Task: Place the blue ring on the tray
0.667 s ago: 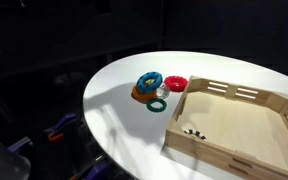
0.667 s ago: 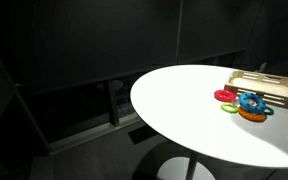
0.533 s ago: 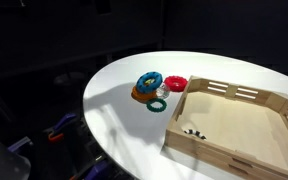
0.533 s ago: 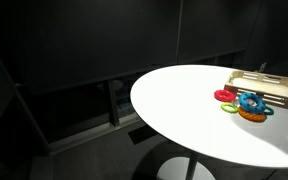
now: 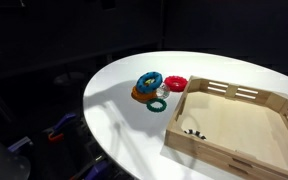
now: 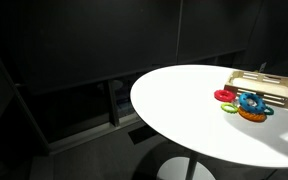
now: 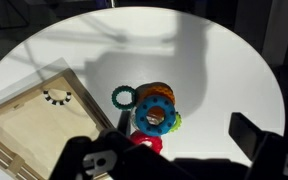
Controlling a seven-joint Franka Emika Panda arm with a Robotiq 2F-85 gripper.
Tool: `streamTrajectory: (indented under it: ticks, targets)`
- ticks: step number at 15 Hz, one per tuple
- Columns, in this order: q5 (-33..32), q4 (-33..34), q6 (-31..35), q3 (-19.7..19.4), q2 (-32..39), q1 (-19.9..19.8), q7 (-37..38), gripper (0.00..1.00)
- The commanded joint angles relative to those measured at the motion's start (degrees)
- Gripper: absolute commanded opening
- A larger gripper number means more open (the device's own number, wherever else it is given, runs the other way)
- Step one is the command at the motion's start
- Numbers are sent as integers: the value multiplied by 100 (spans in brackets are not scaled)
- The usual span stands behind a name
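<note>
Room: dark, near black all round in both exterior views, light falling only on the bench top.
Bench [image 5: 112, 112]: round, white, one.
Change since the earlier frames: none to be seen; rings and tray lying in the same spots in both exterior views.
Tray [image 5: 216, 158]: one, light wood, raised sides with slot handles, resting on the bench; a small black-and-white striped ring on its floor.
Blue ring [image 5: 150, 81]: one, on the bench outside the tray, stacked on top of the orange ring [image 5: 140, 94], near the tray's corner.
Red ring [image 5: 175, 84]: one, flat on the bench between the blue ring and the tray wall.
Dark green ring [image 7: 123, 96]: one, flat, just beside the stacked pair on the tray side in the wrist view.
Light green ring [image 7: 176, 121]: one thin rim peeking out beside the stacked pair.
Rings in all: seven.
Hand [image 7: 174, 166]: at the bottom edge of the wrist view, fingers [image 7: 94, 160] spread wide apart, gripping nothing, above the rings and apart from them.
</note>
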Motion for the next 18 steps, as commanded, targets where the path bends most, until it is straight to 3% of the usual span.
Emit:
streamTrajectory:
  ticks: [1, 8, 18]
  targets:
    - [229, 445, 164, 215, 571, 73, 297, 100]
    - [84, 873, 912, 514, 1736, -98, 887, 100]
    - [-228, 1023, 1744, 519, 3009, -336, 1359, 100]
